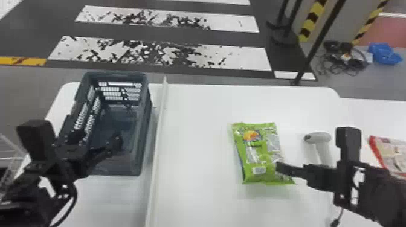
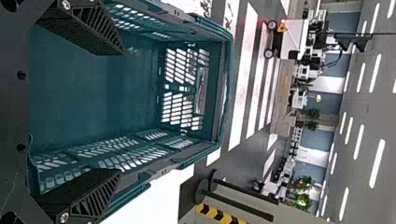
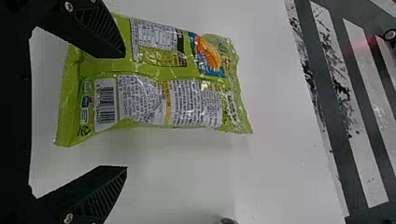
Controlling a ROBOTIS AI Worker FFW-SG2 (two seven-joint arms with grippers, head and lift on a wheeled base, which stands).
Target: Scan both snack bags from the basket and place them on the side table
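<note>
Desk: What is the right gripper [image 3: 124, 112] doing?

Field: It is hanging parted and empty-handed, with one finger overlapping the green snack bag [image 3: 154, 84], which is lying on the white table [image 1: 199, 126] beside the scanner [image 1: 323, 142]. The left gripper [image 2: 120, 112] is also spreading its fingers, gripping nothing, over the basket [image 1: 142, 132]. The red snack bag [image 1: 392, 157] is resting at the head view's right edge, apparently on the side table [image 1: 368, 113].

Desk: And handling the step well?

Field: I am judging it to be reaching to grip the green bag. The barcode [image 3: 105, 103] is already facing up, so the sound approach is keeping the pouch flat, keeping the fingers clear of the label, then lining them up squarely. Wrinkled, glossy film could be throwing the beam off. For lifting afterwards, closing gently on the bag's width is looking safer than pinching hard.

Desk: Any labels showing?

Field: The green pack is carrying an orange picture [image 3: 208, 53], a boxed table [image 3: 156, 37], dense columns of small type and, near one end, that barcode. The red pack is displaying a pale printed panel. I am leaving names and wording unread.
</note>
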